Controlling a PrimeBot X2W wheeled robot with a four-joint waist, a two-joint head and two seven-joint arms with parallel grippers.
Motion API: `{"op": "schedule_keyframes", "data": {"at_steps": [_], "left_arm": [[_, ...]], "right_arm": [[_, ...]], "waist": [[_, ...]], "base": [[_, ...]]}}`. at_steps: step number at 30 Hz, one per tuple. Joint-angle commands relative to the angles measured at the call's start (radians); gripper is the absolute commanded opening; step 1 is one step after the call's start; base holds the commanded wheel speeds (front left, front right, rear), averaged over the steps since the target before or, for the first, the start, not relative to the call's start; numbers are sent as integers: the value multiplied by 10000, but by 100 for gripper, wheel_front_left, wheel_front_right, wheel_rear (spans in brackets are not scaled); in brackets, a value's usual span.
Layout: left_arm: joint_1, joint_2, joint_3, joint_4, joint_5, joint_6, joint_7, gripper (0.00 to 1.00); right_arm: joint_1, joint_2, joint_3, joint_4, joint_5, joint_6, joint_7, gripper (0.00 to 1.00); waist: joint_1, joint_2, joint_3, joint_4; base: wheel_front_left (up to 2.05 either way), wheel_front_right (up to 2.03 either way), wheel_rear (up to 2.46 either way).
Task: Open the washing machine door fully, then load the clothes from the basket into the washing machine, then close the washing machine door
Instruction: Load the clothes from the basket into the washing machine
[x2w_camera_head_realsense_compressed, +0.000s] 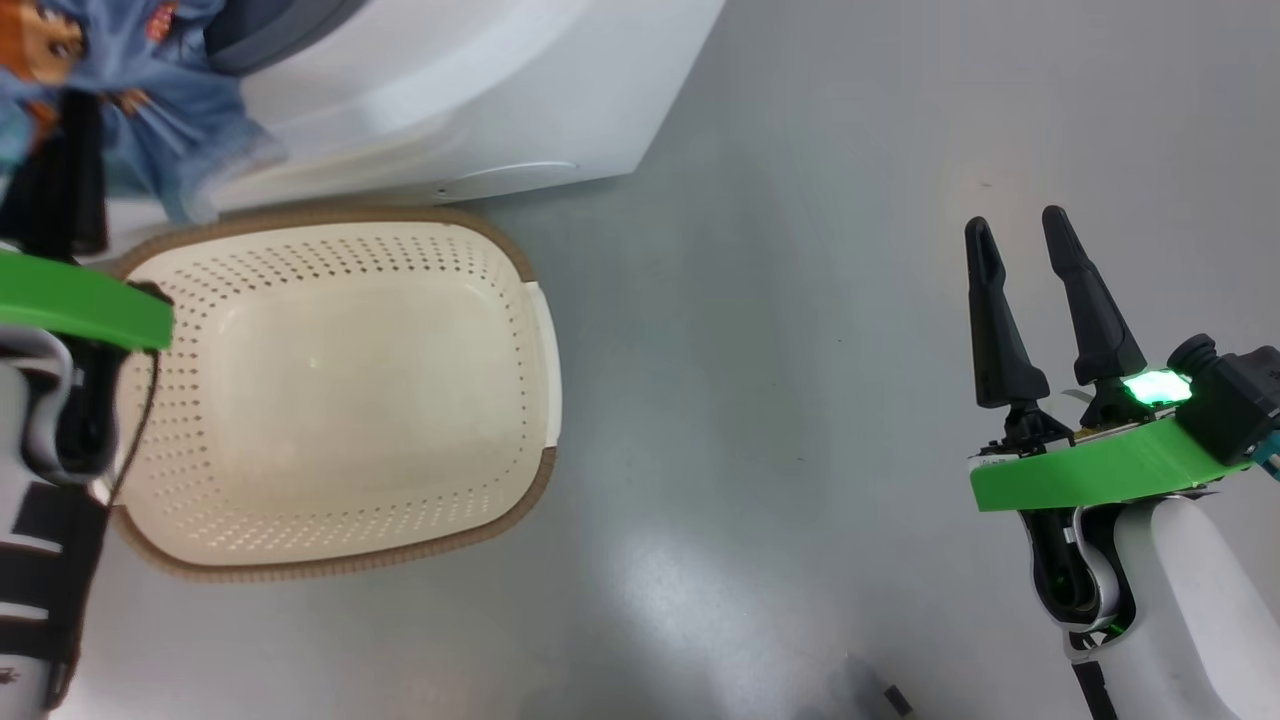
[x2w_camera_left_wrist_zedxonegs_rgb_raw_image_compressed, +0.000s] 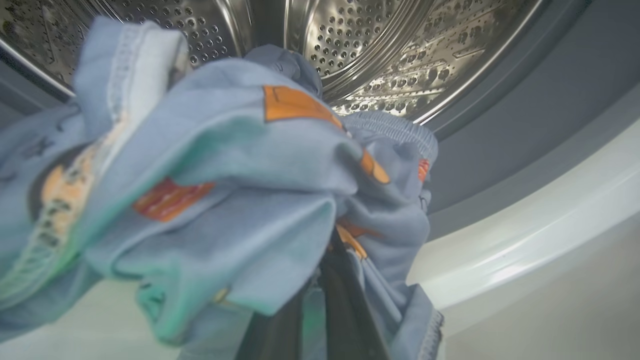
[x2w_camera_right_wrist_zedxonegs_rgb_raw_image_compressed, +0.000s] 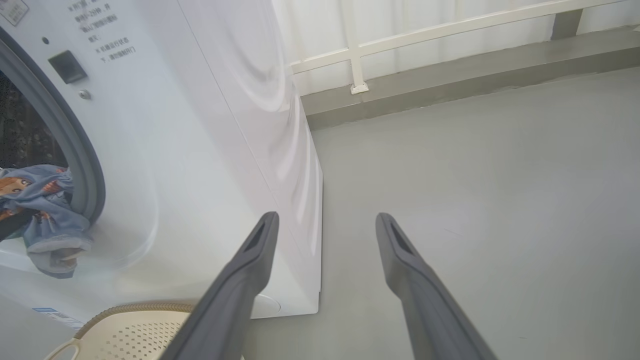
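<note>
**White arms, green collars, black fingers**

The right gripper (x2w_camera_head_realsense_compressed: 1015, 218) has two long matt-black fingers (x2w_camera_head_realsense_compressed: 1000, 330) that taper to blunt tips, each with a shallow groove near its end. Below them sits a flat bright-green collar (x2w_camera_head_realsense_compressed: 1100, 475). It carries a glowing pale-green light (x2w_camera_head_realsense_compressed: 1157, 386) and a boxy black camera block (x2w_camera_head_realsense_compressed: 1235, 400). The right forearm (x2w_camera_head_realsense_compressed: 1195, 600) is glossy white with a dark recess. The left gripper (x2w_camera_head_realsense_compressed: 70, 170) has the same green collar. Black bands (x2w_camera_head_realsense_compressed: 40, 540) mark the white left forearm (x2w_camera_head_realsense_compressed: 25, 400), and a thin black cable (x2w_camera_head_realsense_compressed: 150, 400) runs alongside.
</note>
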Motion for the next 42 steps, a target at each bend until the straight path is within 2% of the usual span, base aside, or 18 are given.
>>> {"op": "schedule_keyframes", "data": {"at_steps": [1, 7, 13, 18, 27, 29, 34, 42], "left_arm": [[162, 457, 537, -461, 266, 6, -65, 0], [-40, 570, 914, -992, 725, 6, -65, 0], [-801, 844, 669, -693, 840, 6, -65, 0], [-1983, 1111, 267, 121, 850, 6, -65, 0], [-4334, 1366, -635, 2366, 1252, 6, -65, 0], [-4824, 1460, -576, 2369, 1611, 6, -65, 0], [-5176, 1413, 336, 1664, 2527, 203, -65, 0], [-4620, 1252, 490, 2732, 3226, 56, -65, 0]], "right_arm": [[122, 7, 124, -235, 49, 56, -51, 100], [16, 68, 198, -223, 62, 56, -51, 100], [-49, 142, 306, -200, 122, 56, -51, 100], [-85, 241, 322, -181, 198, 56, -51, 100], [-104, 410, 477, -137, 264, 56, -51, 100], [-127, 444, 528, -147, 281, 56, -51, 100], [-195, 503, 539, -195, 297, 56, -51, 100], [-113, 563, 752, -128, 330, 56, -51, 100]], "waist": [[0, -1, -1, 107], [0, -1, 24, 155], [0, -1, 116, 4], [0, -1, 254, -252], [0, -1, 403, -695], [0, -1, 464, -791], [0, -1, 628, -967], [0, -1, 534, -1254]], "base": [[0, 0, 0], [0, 0, 0], [0, 0, 0], [0, 0, 0], [0, 0, 0], [0, 0, 0], [0, 0, 0], [0, 0, 0]]}}
